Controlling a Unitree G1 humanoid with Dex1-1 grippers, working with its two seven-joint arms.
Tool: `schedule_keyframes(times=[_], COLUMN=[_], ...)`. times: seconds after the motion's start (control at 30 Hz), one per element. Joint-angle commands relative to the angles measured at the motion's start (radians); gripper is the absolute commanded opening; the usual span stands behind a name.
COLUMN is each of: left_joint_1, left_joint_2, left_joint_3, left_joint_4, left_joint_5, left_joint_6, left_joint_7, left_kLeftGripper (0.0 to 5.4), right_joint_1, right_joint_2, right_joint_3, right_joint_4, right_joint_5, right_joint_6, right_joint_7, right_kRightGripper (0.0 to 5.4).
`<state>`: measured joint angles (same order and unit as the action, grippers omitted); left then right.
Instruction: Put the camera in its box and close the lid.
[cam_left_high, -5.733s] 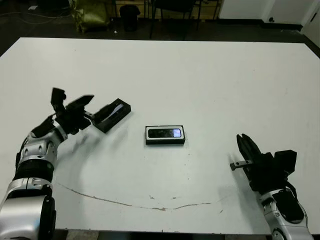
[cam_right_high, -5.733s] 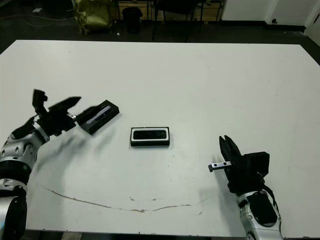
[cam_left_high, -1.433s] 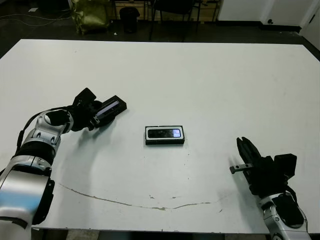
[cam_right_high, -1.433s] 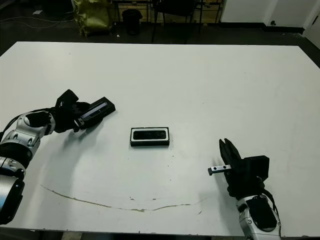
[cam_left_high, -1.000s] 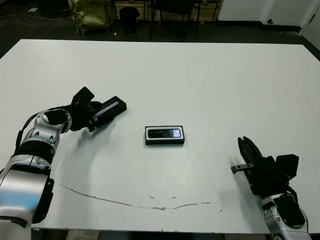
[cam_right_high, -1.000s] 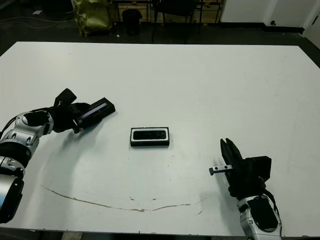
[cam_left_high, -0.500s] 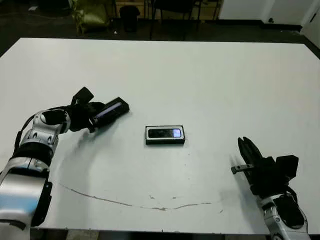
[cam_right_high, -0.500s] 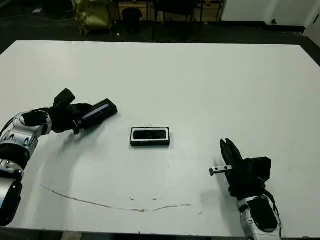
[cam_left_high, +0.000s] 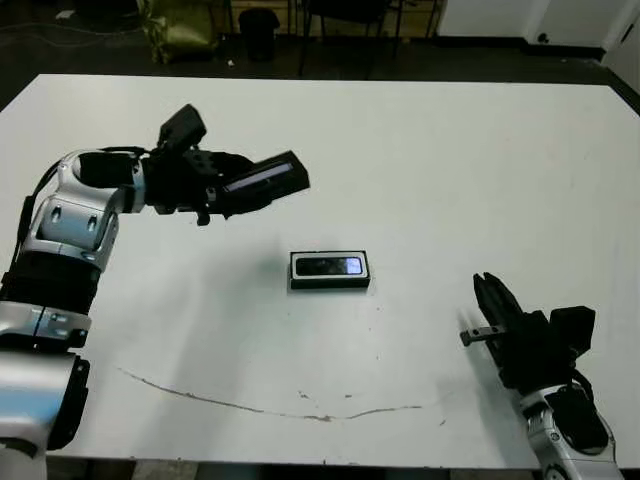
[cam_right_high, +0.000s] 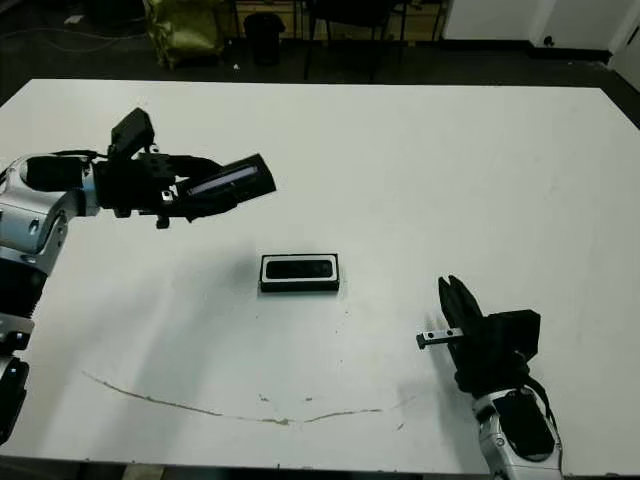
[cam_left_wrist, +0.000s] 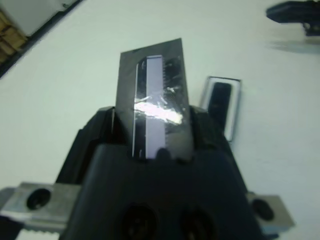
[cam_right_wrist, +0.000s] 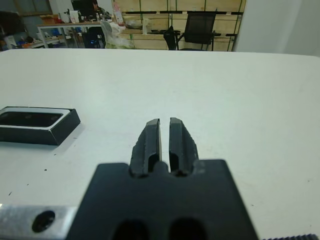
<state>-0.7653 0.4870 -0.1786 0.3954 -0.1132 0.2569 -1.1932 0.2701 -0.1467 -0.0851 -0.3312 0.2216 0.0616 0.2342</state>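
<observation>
While the left gripper (cam_left_high: 215, 188) clamps it, the lid (cam_left_high: 264, 178) shows a glossy purplish strip

Table (cam_right_high: 420, 170): white, with a thin brown streak near the front edge.
Left gripper (cam_right_high: 205, 195): raised above the table, clamped on the lid (cam_right_high: 228, 180).
Box (cam_right_high: 300, 273): mid-table, camera (cam_right_high: 300, 269) lying inside.
Right gripper (cam_right_high: 452, 305): low at front right, well apart from the box.

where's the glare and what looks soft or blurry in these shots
Left wrist view: a bright glare patch on the lid window, and the left gripper body at the bottom edge looks soft. Left eye view: a bluish reflection on the camera in the box. Right wrist view: the background is soft.
</observation>
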Motion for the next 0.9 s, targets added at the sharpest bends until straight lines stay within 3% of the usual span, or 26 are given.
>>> schedule_keyframes(times=[0.03,0.33,0.57,0.9], left_joint_1=[-0.013,-0.013,0.019,0.022], left_joint_2=[0.008,-0.038,-0.068,-0.086], left_joint_3=[-0.07,-0.18,-0.216,-0.242], left_joint_4=[-0.029,-0.099,-0.126,-0.123], left_joint_5=[0.041,0.073,0.074,0.084], left_joint_6=[0.009,0.043,0.053,0.057], left_joint_7=[-0.033,-0.047,-0.036,-0.027], left_kLeftGripper=[2.37,2.37,2.37,2.37], right_joint_1=[-0.002,0.004,0.011,0.012], right_joint_2=[-0.004,-0.003,0.006,0.001], right_joint_3=[-0.004,0.001,-0.003,0.006], right_joint_4=[0.026,0.036,0.03,0.039], right_joint_5=[0.006,-0.015,0.01,-0.017], right_joint_6=[-0.003,-0.028,-0.013,-0.03], right_joint_7=[0.011,0.013,0.01,0.008], right_kRightGripper=[0.0,0.0,0.0,0.0])
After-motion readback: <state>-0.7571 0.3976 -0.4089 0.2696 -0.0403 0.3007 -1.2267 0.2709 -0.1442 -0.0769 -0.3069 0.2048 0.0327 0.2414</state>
